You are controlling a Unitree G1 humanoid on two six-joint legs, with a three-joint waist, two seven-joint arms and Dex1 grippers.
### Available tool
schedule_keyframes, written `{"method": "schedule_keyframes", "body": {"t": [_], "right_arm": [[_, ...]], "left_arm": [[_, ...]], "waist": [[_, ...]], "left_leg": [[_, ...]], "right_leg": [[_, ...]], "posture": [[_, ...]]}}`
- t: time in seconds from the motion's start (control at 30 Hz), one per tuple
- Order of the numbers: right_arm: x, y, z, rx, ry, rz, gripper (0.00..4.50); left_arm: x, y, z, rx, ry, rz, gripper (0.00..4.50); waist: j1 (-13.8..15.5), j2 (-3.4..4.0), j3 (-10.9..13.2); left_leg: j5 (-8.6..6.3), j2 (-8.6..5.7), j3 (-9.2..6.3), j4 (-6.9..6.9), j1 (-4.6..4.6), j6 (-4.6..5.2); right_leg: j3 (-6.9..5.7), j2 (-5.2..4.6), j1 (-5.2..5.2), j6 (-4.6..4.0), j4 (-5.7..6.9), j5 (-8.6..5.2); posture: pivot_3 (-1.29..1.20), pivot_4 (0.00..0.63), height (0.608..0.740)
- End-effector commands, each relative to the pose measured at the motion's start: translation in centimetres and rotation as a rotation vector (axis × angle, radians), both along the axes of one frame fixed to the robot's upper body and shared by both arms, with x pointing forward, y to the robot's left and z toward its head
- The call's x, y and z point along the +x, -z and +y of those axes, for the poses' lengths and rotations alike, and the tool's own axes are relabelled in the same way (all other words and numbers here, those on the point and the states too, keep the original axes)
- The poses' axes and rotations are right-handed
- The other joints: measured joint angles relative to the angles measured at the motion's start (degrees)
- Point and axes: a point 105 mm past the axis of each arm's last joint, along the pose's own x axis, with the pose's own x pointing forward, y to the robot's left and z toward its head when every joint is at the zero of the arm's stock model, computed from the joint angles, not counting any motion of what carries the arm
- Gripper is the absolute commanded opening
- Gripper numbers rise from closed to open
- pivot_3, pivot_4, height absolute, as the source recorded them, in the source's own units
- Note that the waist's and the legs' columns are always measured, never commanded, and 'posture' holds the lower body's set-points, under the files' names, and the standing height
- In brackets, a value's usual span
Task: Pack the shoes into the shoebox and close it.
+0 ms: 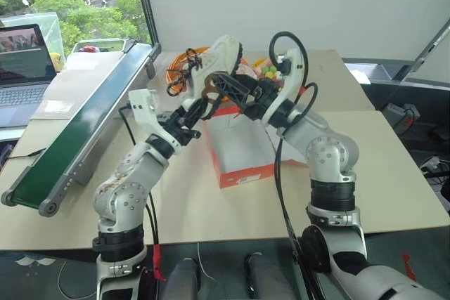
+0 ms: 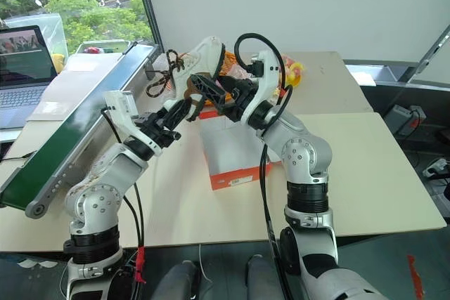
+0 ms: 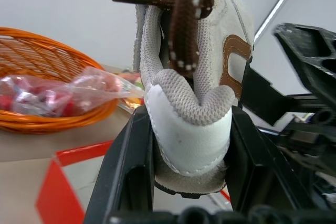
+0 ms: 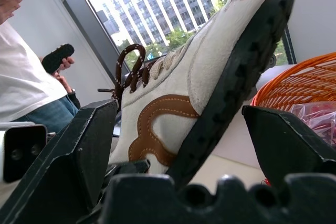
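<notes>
Left gripper (image 3: 190, 182) is clamped on the heel of a whitish sneaker (image 1: 214, 61); in the left wrist view both black fingers (image 3: 126, 171) press flat against the heel's two sides, padded collar bulging between them. Sneaker is held in the air, toe tilted up and away from the robot, black sole (image 4: 231, 82) facing the right arm. Brown side patch (image 4: 157, 119) and dark brown laces (image 3: 186, 19) with pale flecks show; laces hang loose off the tongue toward the conveyor side.

Right gripper (image 4: 184, 145) has its jaws spread wide, one finger on each side of the sneaker's midsection. Right wrist view shows a gap between each finger and the shoe, so no grip there; whether the sole brushes the gripper's base, cannot tell.

Both grippers meet above the far end of the orange-red shoebox (image 1: 242, 152), which lies on the beige table (image 1: 394, 173) between the two arms. Cannot tell what is inside the box from here.

Behind the shoebox: round orange wicker basket (image 3: 47, 61) holding plastic-wrapped colourful items (image 3: 63, 93). On the robot's left, a green conveyor belt (image 1: 77, 131) runs diagonally, with a laptop (image 1: 24, 61) beyond it. A person in a white shirt (image 4: 21, 77) stands by the window.
</notes>
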Motion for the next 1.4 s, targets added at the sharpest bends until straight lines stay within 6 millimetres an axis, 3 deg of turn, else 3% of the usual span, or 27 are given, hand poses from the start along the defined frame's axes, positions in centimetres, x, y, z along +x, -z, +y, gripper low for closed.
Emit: {"method": "schedule_keyframes", "body": {"t": [0.03, 0.07, 0.2, 0.4, 0.5, 0.57, 0.6, 0.77, 0.9, 1.1, 1.4], "right_arm": [[0.0, -2.1, -0.3, 0.046, 0.013, -0.062, 4.50], [0.1, -2.1, -0.4, 0.053, 0.020, -0.058, 4.50], [0.5, -2.4, -0.7, 0.086, 0.037, -0.046, 3.45], [0.2, -2.6, -0.5, 0.098, 0.013, -0.046, 1.55], [0.0, -2.7, -0.3, 0.099, -0.002, -0.052, 0.86], [0.0, -2.7, -0.2, 0.093, -0.004, -0.055, 0.48], [0.1, -2.7, -0.2, 0.085, -0.003, -0.058, 0.46], [0.5, -2.7, -0.7, 0.050, 0.035, -0.069, 0.44], [3.5, -0.8, -3.3, -0.309, 0.263, -0.085, 0.44], [6.4, 4.2, -5.1, -0.631, 0.271, -0.048, 0.44], [7.7, 8.4, -4.9, -0.813, 0.186, 0.029, 0.44]], "left_arm": [[-1.6, -1.0, -1.3, 0.007, 0.057, -0.057, 1.44], [-1.8, -0.6, -1.5, 0.022, 0.065, -0.049, 1.44], [-2.4, -0.3, -2.1, 0.002, 0.087, -0.033, 1.41], [-2.3, -0.1, -1.6, 0.024, 0.074, -0.020, 1.41], [-3.3, -0.5, -1.8, -0.040, 0.180, -0.011, 2.45], [-3.7, -0.1, -1.6, 0.007, 0.198, -0.001, 3.22], [-3.9, 0.1, -1.0, 0.024, 0.204, 0.013, 3.56], [-4.1, 1.1, 2.0, 0.104, 0.167, 0.051, 3.57], [-3.3, 1.8, 6.0, 0.162, 0.026, 0.079, 3.57], [-3.2, 1.0, 5.0, 0.084, 0.047, 0.046, 3.57], [-3.4, 0.5, 3.8, 0.072, 0.061, 0.023, 3.57]], "waist": [[-0.09, 0.00, 0.00], [-0.12, 0.00, 0.00], [0.01, 0.01, 0.00], [0.07, 0.01, 0.00], [0.09, 0.02, 0.01], [0.00, 0.02, 0.01], [-0.09, 0.02, 0.01], [-0.39, 0.06, 0.03], [-0.30, 0.09, 0.05], [0.18, 0.08, 0.05], [-0.10, 0.08, 0.06]], "left_leg": [[0.00, 0.00, 0.01, 0.00, 0.01, 0.00], [0.00, 0.01, 0.01, 0.00, 0.02, 0.00], [0.00, 0.01, 0.01, 0.00, 0.02, 0.00], [0.00, 0.00, 0.01, 0.00, -0.01, 0.00], [0.00, 0.01, 0.01, 0.00, 0.00, 0.00], [0.00, 0.01, 0.01, 0.00, 0.00, 0.00], [0.00, 0.01, 0.01, 0.00, 0.00, 0.00], [0.00, 0.04, 0.01, -0.02, 0.02, 0.01], [0.00, 0.02, 0.02, -0.02, 0.03, 0.01], [0.00, 0.03, 0.05, -0.09, -0.04, 0.00], [-0.01, 0.03, 0.06, -0.21, -0.11, 0.01]], "right_leg": [[0.00, 0.00, 0.01, 0.00, 0.00, 0.00], [0.01, 0.01, 0.02, 0.00, 0.00, 0.00], [0.01, 0.02, 0.02, 0.00, -0.03, 0.00], [0.01, 0.02, 0.03, 0.00, -0.08, 0.00], [0.01, 0.02, 0.03, 0.00, -0.08, 0.00], [0.01, 0.02, 0.03, 0.01, -0.08, -0.01], [0.01, 0.03, 0.03, 0.01, -0.08, -0.01], [0.01, 0.06, 0.02, 0.00, -0.06, -0.02], [0.01, 0.04, 0.03, 0.00, -0.10, -0.02], [-0.04, 0.02, 0.15, 0.01, -0.52, 0.00], [0.01, 0.01, 0.01, 0.00, -0.54, 0.03]], "posture": [[0.00, 0.150, 0.740], [0.00, 0.150, 0.740], [0.00, 0.150, 0.740], [0.00, 0.150, 0.740], [0.00, 0.150, 0.740], [0.00, 0.150, 0.740], [0.00, 0.150, 0.740], [0.00, 0.150, 0.740], [0.00, 0.150, 0.740], [0.00, 0.150, 0.740], [0.00, 0.150, 0.740]]}}
